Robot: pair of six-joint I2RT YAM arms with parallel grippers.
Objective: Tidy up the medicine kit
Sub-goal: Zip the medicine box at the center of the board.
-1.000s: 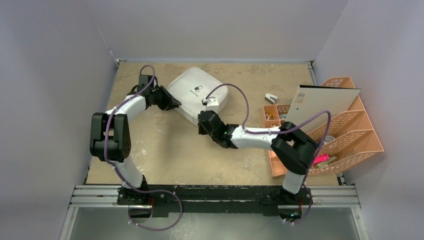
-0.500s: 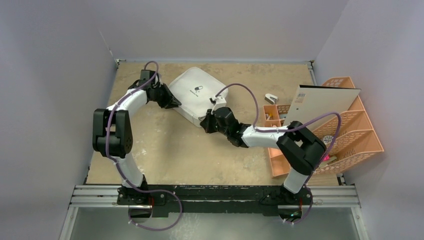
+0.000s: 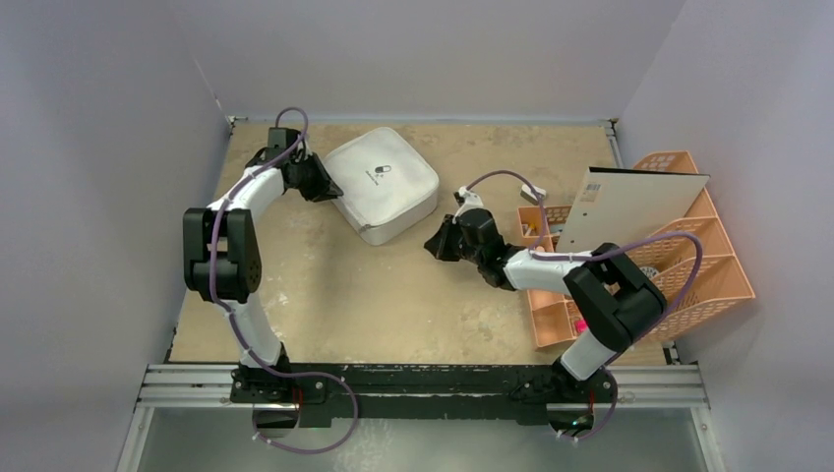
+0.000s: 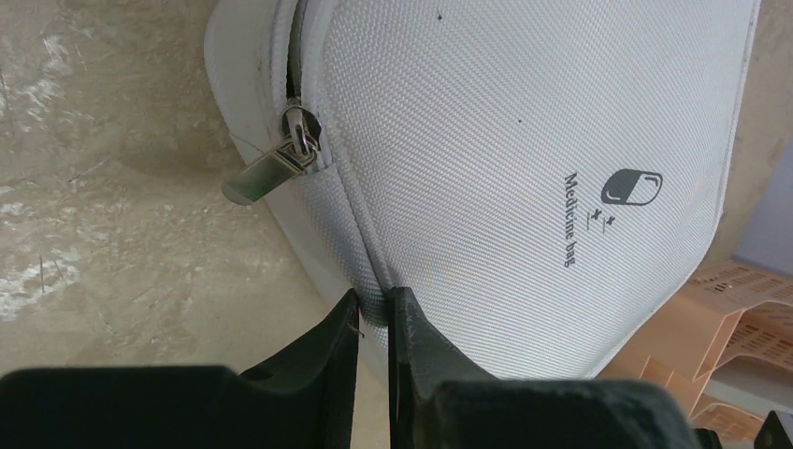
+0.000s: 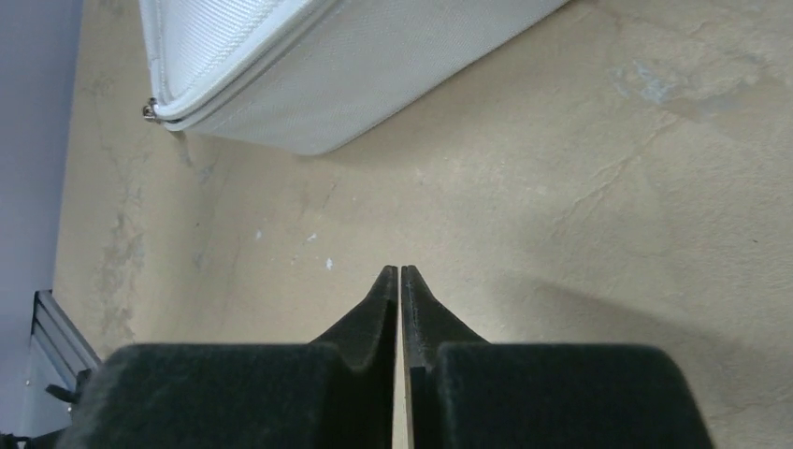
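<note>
- The right end effector (image 5: 400,273) hung over bare worktop (image 3: 344,295) with its two fingers pressed together and nothing between them.
- It sat just off the near right corner of the medicine kit (image 3: 384,182), close to it but not touching.
- To its right, along the worktop's right edge, stood a peach lattice organizer (image 3: 708,265) with a flat white panel (image 3: 629,206) leaning in it.
- The medicine kit lay flat and partly unzipped in the far middle of the worktop, turned at an angle to the edges, its lid facing up.
- A dark pill logo (image 4: 632,185) with the words "Medicine bag" showed on the woven white lid.
- The left end effector (image 4: 374,297) was at the kit's left side, its fingers nearly closed and pinching the raised piping of the seam.
- Further along that seam, a metal zipper pull (image 4: 266,173) stuck out towards the worktop.
</note>
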